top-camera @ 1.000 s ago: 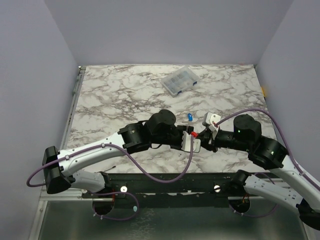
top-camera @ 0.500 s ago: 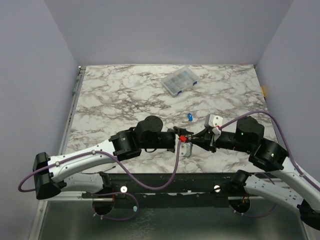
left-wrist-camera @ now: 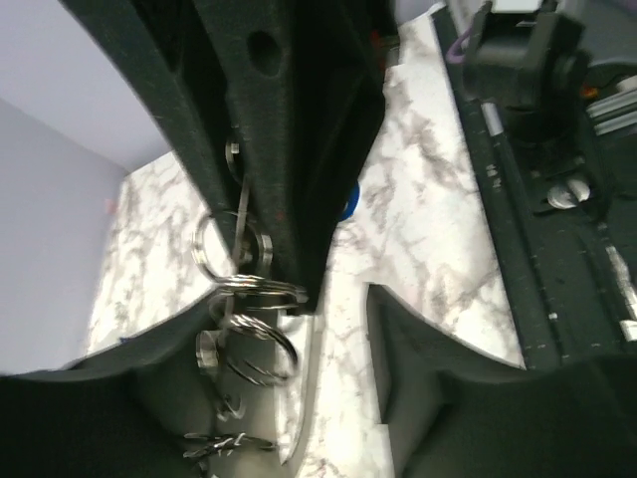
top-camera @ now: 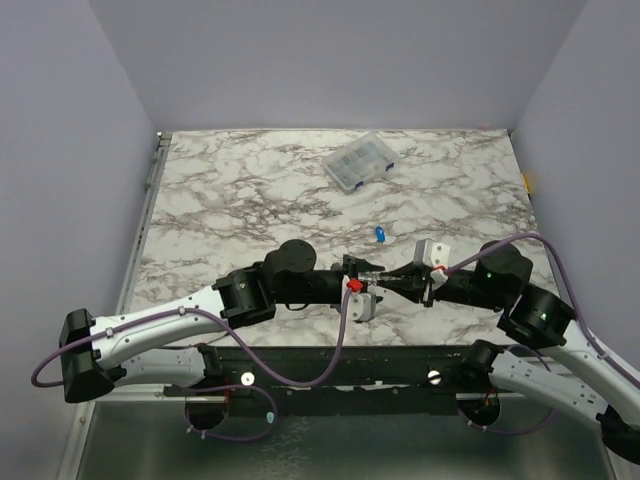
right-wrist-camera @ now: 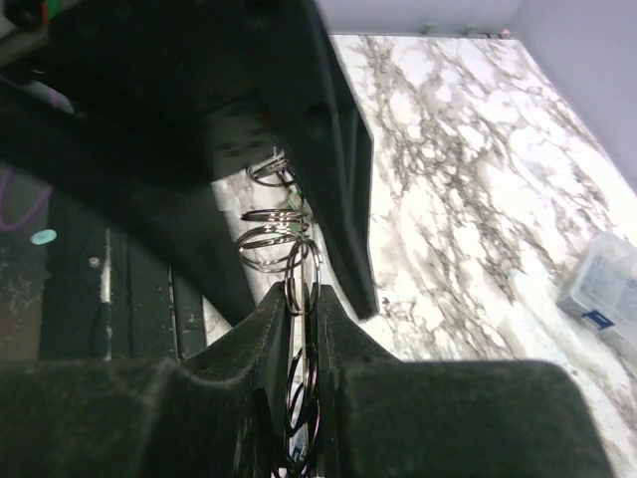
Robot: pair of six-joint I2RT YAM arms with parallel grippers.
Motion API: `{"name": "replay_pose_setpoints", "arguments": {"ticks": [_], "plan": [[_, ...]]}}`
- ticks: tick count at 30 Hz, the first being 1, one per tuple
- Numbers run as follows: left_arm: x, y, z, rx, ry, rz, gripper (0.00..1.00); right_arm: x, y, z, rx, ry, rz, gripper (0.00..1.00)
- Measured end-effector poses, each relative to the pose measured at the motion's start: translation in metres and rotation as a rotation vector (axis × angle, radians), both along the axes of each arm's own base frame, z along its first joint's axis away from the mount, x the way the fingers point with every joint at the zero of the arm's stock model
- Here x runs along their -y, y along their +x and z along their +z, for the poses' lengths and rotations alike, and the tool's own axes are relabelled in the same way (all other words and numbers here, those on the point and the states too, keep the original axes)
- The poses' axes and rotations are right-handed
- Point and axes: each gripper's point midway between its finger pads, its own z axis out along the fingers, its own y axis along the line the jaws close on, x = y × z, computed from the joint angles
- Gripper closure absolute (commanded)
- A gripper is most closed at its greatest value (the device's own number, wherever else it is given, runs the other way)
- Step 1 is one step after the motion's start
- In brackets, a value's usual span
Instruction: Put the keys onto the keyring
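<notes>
Left arm has pulled back toward the near-left since a second ago, but the two tips still meet in about the same place. Right gripper [right-wrist-camera: 299, 294]: jaws pinching the thin silvery keyring of linked metal rings [right-wrist-camera: 267, 249]. Left gripper [left-wrist-camera: 336, 309]: jaws part spread with the rings between them, can't tell if it's gripping. Small blue-headed metal key [top-camera: 380, 235] lies on the marble-pattern bench [top-camera: 230, 210] just beyond the tips, untouched. Clear plastic compartment box [top-camera: 357, 162] sits well back.
</notes>
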Motion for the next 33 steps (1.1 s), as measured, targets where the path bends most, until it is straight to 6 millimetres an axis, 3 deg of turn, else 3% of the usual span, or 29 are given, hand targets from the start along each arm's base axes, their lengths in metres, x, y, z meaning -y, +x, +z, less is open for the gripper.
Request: {"name": "replay_pose_setpoints", "arguments": {"ticks": [2,5,10,12,22,33], "plan": [[-0.001,-0.005,0.000,-0.002,-0.006,-0.020,0.21,0.002,0.000,0.002,0.018,0.003,0.000,0.99],[-0.007,-0.013,0.011,0.006,-0.034,-0.045,0.18,0.006,0.001,0.001,0.028,-0.006,-0.012,0.99],[-0.028,-0.008,0.041,0.043,-0.110,-0.001,0.26,0.018,-0.001,-0.018,-0.006,-0.077,-0.036,0.99],[-0.029,-0.008,0.043,0.049,-0.116,0.005,0.28,0.019,-0.002,-0.022,-0.013,-0.088,-0.036,0.99],[-0.015,-0.008,0.018,0.009,-0.052,-0.030,0.29,0.020,-0.003,-0.025,-0.023,-0.101,-0.035,0.99],[-0.001,-0.012,0.004,-0.029,-0.028,-0.076,0.44,0.020,-0.003,-0.027,-0.030,-0.108,-0.034,0.99]]}}
